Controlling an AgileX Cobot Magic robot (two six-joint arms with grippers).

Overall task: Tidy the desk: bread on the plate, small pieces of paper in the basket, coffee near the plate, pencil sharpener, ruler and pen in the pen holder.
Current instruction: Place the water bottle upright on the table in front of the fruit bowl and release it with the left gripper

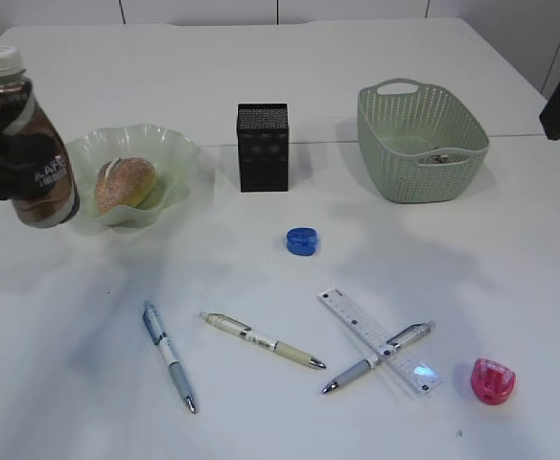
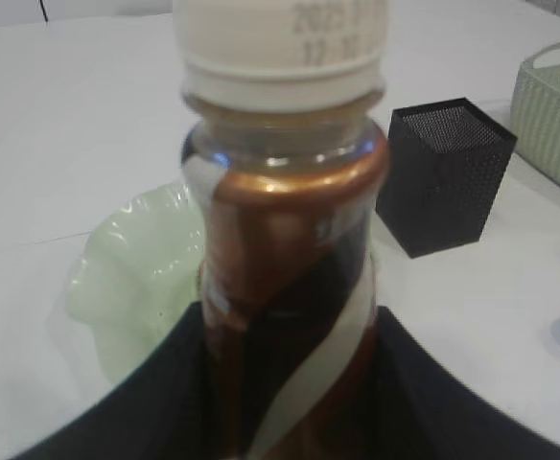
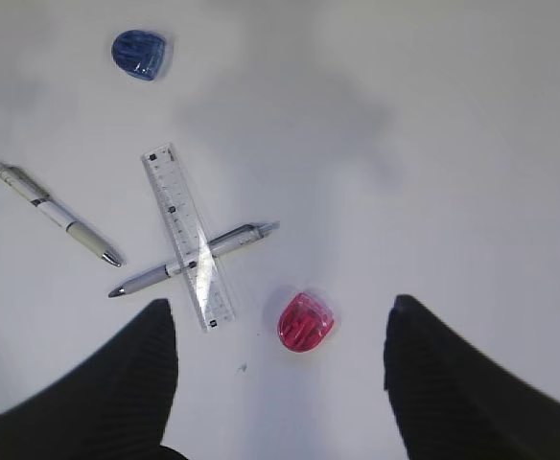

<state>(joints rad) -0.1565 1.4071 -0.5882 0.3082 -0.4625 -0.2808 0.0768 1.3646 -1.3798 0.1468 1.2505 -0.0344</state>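
At the far left of the exterior frame the left gripper (image 1: pixel 11 168) jaws pinch the upright coffee bottle (image 1: pixel 26 134) beside the plate (image 1: pixel 170 158) holding bread (image 1: pixel 124 184), while the right gripper (image 3: pixel 280 369) jaws hang spread above the pink sharpener (image 3: pixel 305 322).

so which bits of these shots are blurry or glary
Left wrist view: the coffee bottle fills the frame, soft and out of focus, date print on its cap smeared. Right wrist view: the right hand fingers are dark blurs; ruler catches glare. Exterior view: sharp, soft shadows on the table.
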